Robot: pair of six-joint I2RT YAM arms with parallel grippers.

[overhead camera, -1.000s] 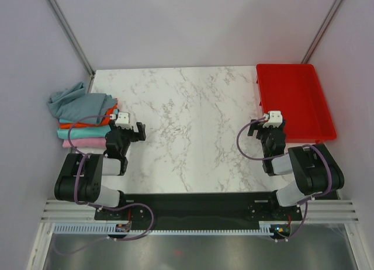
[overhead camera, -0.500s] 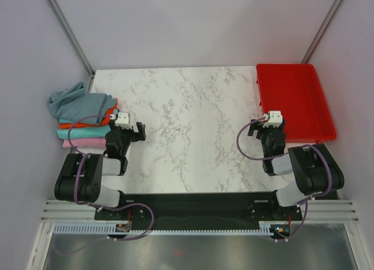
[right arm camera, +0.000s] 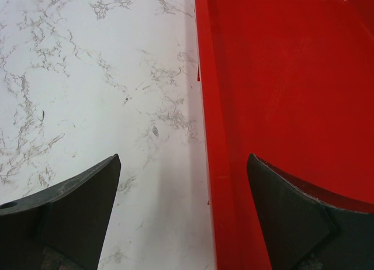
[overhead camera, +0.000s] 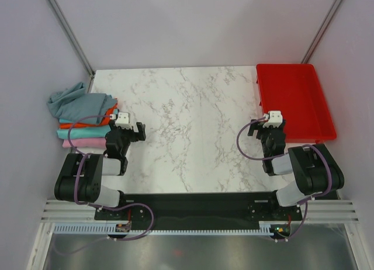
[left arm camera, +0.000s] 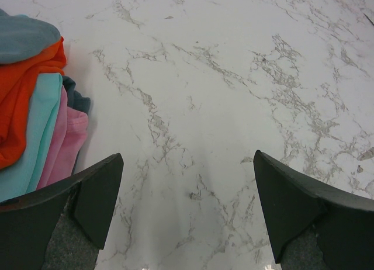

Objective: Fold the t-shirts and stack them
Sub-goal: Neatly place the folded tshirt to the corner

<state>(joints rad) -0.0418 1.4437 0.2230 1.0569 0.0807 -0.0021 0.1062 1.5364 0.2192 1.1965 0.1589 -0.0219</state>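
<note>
A stack of folded t-shirts sits at the table's left edge: a slate grey-blue shirt [overhead camera: 79,103] on top, loosely bunched, over orange [overhead camera: 87,123], teal [overhead camera: 79,132] and pink [overhead camera: 82,142] ones. The stack's edge shows at the left of the left wrist view, with the orange [left arm camera: 23,94], teal [left arm camera: 32,141] and pink [left arm camera: 64,141] layers. My left gripper [overhead camera: 135,131] is open and empty just right of the stack [left arm camera: 187,194]. My right gripper [overhead camera: 261,127] is open and empty by the tray's left rim [right arm camera: 184,194].
A red plastic tray [overhead camera: 295,100] stands at the table's right side; its left wall [right arm camera: 207,106] runs between my right fingers. The marble tabletop [overhead camera: 193,124] spreads between the arms. Grey walls and metal posts close in the back.
</note>
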